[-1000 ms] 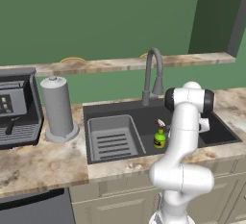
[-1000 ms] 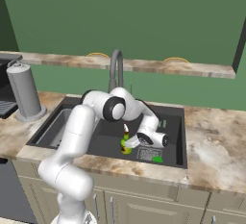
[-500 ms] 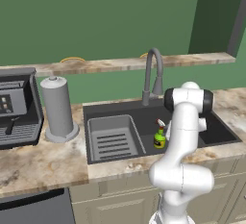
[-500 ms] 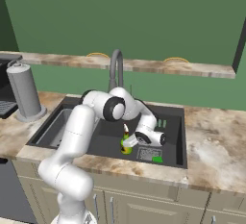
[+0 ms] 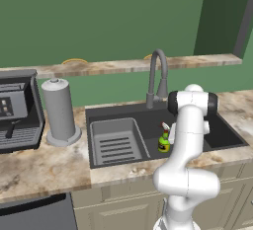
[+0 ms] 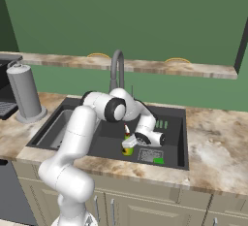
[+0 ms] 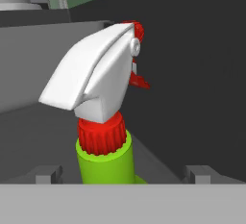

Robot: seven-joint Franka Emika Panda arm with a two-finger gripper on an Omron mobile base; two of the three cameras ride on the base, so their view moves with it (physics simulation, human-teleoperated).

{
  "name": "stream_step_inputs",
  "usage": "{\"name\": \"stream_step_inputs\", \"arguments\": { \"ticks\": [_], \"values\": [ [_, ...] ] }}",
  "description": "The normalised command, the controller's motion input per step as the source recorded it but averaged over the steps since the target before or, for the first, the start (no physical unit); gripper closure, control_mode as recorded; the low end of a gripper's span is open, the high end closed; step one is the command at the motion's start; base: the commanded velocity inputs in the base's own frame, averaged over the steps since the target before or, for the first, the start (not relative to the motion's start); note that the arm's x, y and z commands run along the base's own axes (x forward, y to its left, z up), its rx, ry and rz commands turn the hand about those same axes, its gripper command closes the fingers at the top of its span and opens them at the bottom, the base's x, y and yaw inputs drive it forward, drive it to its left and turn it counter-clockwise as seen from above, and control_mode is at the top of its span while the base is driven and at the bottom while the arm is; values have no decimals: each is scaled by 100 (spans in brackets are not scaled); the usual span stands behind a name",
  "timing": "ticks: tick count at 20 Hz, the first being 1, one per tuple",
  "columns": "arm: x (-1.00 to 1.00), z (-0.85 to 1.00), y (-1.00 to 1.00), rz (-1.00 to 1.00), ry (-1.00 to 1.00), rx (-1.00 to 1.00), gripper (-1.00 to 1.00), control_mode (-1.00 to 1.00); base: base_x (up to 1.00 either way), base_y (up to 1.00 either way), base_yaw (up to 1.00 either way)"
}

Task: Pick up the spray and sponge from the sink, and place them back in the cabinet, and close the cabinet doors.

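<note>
Your arm is bent down low, jaws spread wide.
From the base the arm rises, folds at the elbow and reaches forward and down, wrist angled toward the left. Your gripper (image 6: 130, 144) hangs at the end of it with its fingers (image 7: 48, 172) set well apart, closed on nothing; in the hand view both tips show low, one at each side.

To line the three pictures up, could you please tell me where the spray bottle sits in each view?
Left base view: the spray stands in the sink, just left of the arm.
Right base view: centre, at the open pincer.
Hand view: its nozzle and neck close up, centre.
Shared landmark: the faucet, behind it in both base views.
</note>
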Motion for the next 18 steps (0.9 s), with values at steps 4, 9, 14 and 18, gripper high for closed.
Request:
{"name": "stream_step_inputs", "arguments": {
  "ticks": [4, 9, 14, 18],
  "values": [
    [2, -7, 5, 2, 0, 1, -100, -100, 0, 0, 0],
    [1, -12, 6, 2, 0, 1, -100, -100, 0, 0, 0],
    [3, -14, 7, 2, 0, 0, -100, -100, 0, 0, 0],
    [10, -4, 4, 1, 0, 1, -100, -100, 0, 0, 0]
  ]
}}
